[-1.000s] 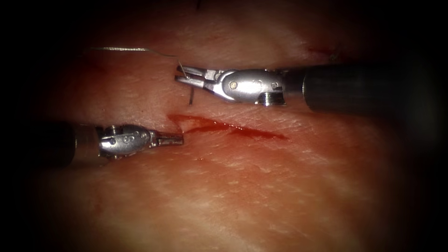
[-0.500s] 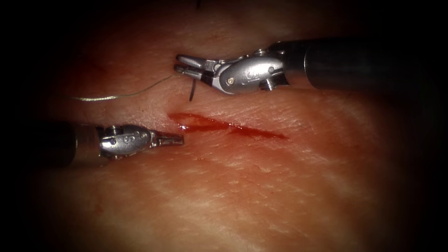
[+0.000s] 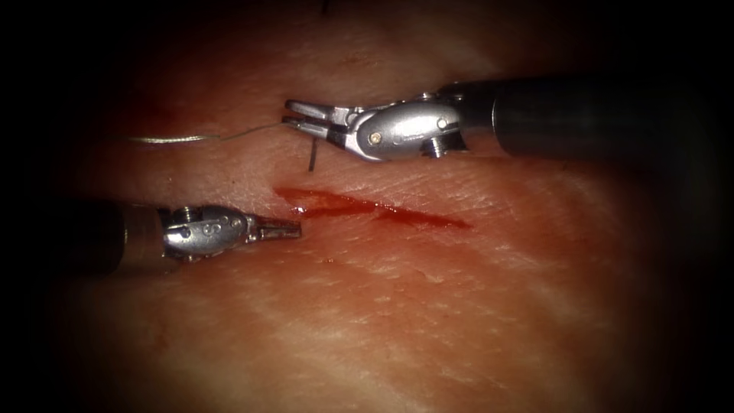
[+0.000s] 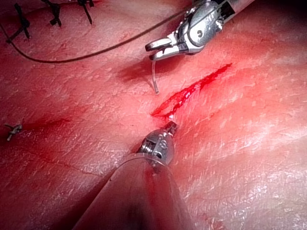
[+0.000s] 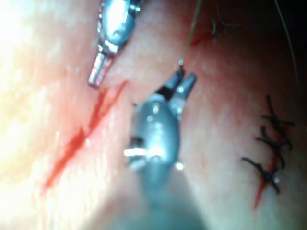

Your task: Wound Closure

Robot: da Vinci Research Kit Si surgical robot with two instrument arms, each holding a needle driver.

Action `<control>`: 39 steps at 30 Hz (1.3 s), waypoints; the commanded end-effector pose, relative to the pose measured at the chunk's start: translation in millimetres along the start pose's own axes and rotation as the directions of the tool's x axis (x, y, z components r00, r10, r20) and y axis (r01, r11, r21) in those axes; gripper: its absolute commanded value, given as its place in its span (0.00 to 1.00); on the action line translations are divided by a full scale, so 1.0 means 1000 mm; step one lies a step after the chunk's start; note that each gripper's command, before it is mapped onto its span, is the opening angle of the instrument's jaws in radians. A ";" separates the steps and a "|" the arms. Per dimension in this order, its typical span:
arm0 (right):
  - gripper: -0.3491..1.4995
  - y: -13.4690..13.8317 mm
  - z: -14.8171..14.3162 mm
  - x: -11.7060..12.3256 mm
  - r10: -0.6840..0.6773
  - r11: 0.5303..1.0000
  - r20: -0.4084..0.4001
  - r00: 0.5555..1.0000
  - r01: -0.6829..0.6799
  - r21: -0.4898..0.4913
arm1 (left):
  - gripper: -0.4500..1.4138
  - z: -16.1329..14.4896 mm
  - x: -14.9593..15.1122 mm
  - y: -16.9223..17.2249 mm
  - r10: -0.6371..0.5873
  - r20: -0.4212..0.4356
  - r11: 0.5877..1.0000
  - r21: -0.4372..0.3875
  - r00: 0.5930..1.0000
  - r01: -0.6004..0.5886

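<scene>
My right tool (image 3: 290, 113) comes in from the right, its jaws shut on the needle (image 3: 313, 155) near its thread end. The needle hangs point down above the left end of the cut (image 3: 375, 206) and is not in the tissue (image 3: 420, 306). Thread (image 3: 176, 138) trails left from the jaws across the tissue. My left tool (image 3: 294, 226) lies just left of the cut's left end, jaws shut and holding nothing. The left wrist view shows the needle (image 4: 154, 79) under the right tool (image 4: 151, 51), and the left tool (image 4: 170, 127) at the cut (image 4: 192, 91).
Red fluid fills the cut. Dark finished stitches (image 4: 53, 14) sit on the tissue beyond the thread (image 4: 72, 58), and one more knot (image 4: 12, 128) lies apart. The right wrist view shows stitches (image 5: 268, 143) beside the right tool (image 5: 184, 79).
The right tool's wrist has turned with the needle held, and its jaws rose slightly. The thread swung down across the tissue, then partly back up. The left tool has stayed still.
</scene>
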 end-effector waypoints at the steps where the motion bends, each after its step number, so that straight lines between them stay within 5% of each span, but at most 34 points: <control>1: 0.00 -0.0001 0.0004 -0.0007 0.027 0.999 -0.019 0.999 -0.027 -0.019 | 0.01 0.0008 -0.0004 0.0003 -0.001 0.000 1.000 -0.003 1.000 0.001; 24: 0.00 0.0020 0.0006 -0.0006 0.058 0.997 0.020 0.998 -0.056 -0.054 | 0.01 0.0009 -0.0006 0.0004 0.000 0.005 1.000 -0.002 1.000 0.000; 39: 0.00 0.0018 0.0020 -0.0009 0.401 0.916 0.046 0.915 -0.401 -0.019 | 0.01 0.0009 -0.0006 0.0004 0.000 0.005 1.000 -0.002 1.000 0.000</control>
